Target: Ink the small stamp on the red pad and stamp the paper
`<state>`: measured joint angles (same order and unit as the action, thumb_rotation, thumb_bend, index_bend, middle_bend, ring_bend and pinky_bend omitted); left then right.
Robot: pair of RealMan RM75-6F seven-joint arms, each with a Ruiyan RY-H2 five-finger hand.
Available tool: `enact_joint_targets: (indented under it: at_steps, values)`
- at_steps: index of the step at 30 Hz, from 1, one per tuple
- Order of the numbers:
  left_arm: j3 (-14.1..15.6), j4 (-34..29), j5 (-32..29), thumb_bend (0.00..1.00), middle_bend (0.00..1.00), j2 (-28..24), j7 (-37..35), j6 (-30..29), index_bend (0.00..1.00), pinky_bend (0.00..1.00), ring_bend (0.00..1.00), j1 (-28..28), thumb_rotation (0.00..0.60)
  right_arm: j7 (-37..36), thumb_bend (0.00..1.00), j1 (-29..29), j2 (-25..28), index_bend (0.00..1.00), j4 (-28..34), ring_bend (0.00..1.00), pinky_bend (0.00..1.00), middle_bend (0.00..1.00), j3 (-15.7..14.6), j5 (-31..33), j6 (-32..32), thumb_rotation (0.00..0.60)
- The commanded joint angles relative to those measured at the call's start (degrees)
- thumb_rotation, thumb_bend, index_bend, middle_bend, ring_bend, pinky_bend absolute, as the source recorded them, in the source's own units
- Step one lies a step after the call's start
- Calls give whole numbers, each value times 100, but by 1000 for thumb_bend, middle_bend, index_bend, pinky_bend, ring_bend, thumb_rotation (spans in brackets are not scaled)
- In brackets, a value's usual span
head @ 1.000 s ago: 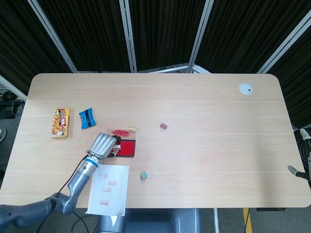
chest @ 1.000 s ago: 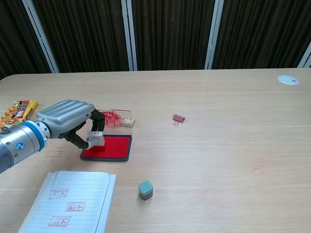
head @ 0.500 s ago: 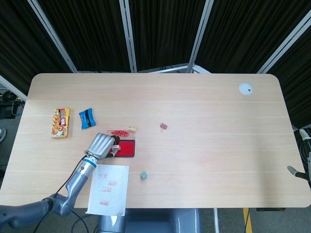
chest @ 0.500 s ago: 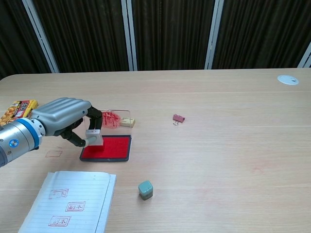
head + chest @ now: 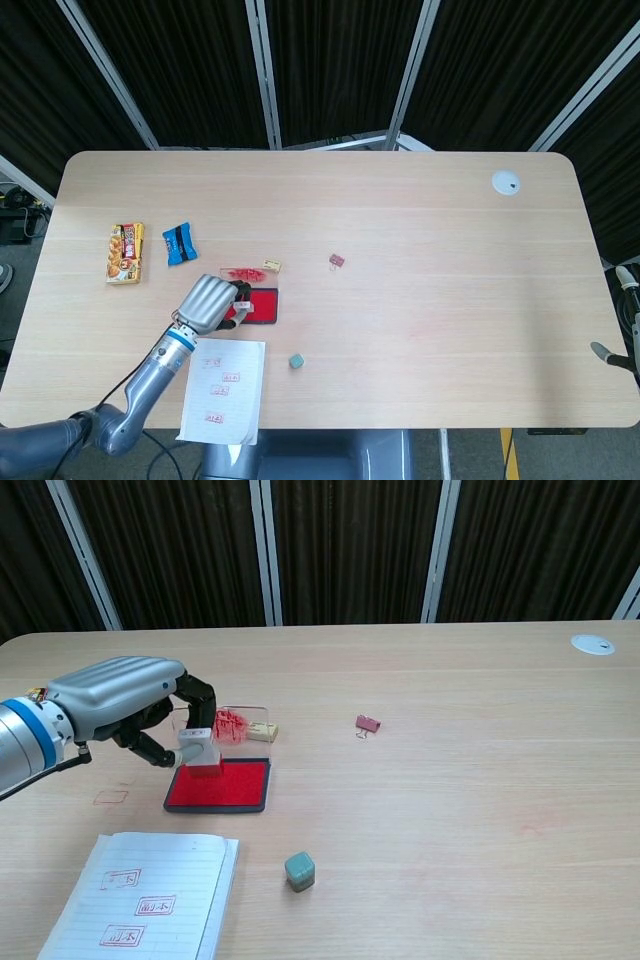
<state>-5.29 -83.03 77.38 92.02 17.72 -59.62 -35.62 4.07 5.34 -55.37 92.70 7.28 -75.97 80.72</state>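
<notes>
Pinching small stamp [image 5: 197,750] above red pad [image 5: 221,785]: left robot hand [image 5: 128,706].

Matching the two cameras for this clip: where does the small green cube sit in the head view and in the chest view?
Head view: green cube in the lower middle, just right of the notepad.
Chest view: green cube low and left of centre, right of the notepad.
Shared landmark: the red ink pad, which lies beyond the cube and to its left in both.

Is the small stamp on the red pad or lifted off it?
Lifted: the left robot hand holds the stamp just above the red pad.
</notes>
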Motion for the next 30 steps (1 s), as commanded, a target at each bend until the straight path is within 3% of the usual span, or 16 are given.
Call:
enact_joint_targets:
  at_steps: [1,6,14,30]
  values:
    - [284,-308,264,394,547,-214,82,-80,563,913,853,99,600,-1,0,-1,1,0,-1,0,0,0,1,0,3,600]
    - [582,-474,533,393,549,-327,139,-220,565,913,854,250,600,-2,0,-1,4,0,4,0,0,0,-4,-6,-1,600]
    - [814,-541,793,392,550,-431,147,-245,568,913,853,318,600,-3,0,-14,21,0,39,0,0,0,-5,-40,41,600]
    - [975,-169,957,392,552,-73,236,-171,569,913,853,407,600,-25,0,-15,33,0,23,0,0,0,5,-7,23,600]
